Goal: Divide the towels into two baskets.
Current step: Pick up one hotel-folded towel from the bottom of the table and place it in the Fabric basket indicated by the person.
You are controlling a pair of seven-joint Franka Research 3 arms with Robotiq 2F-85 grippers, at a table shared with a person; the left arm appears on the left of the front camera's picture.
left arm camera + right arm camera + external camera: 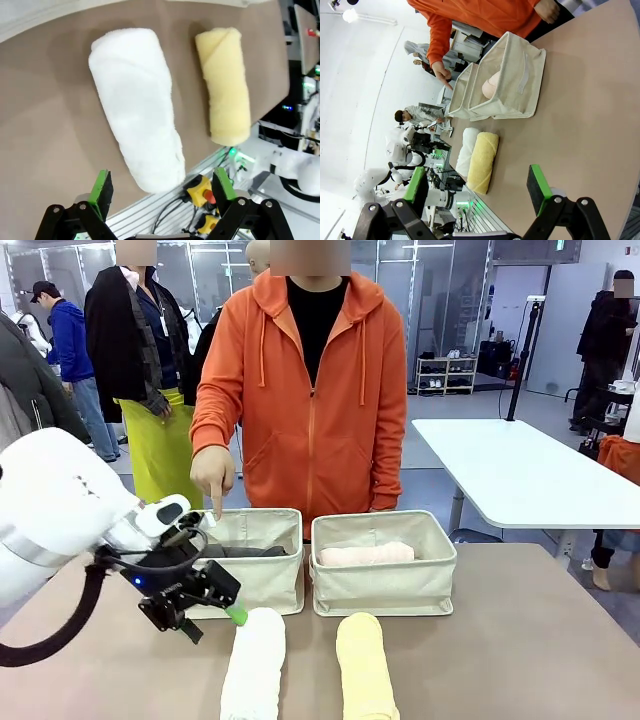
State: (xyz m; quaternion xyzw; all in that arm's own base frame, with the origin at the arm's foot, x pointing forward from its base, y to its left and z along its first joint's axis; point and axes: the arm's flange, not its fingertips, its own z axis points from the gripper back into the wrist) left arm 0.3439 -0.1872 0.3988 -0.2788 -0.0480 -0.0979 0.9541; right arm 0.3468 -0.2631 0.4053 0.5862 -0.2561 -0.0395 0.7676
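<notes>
The left gripper hangs low, jaws wide apart (aimed downward and forward); the right gripper gapes likewise. The person's hand points down with one finger.

In the middle of the front view, the cream left basket holds a dark grey towel. The right basket, just beside it, holds a pink towel. At the bottom edge, a white towel and a yellow towel lie rolled, side by side and not touching.
</notes>
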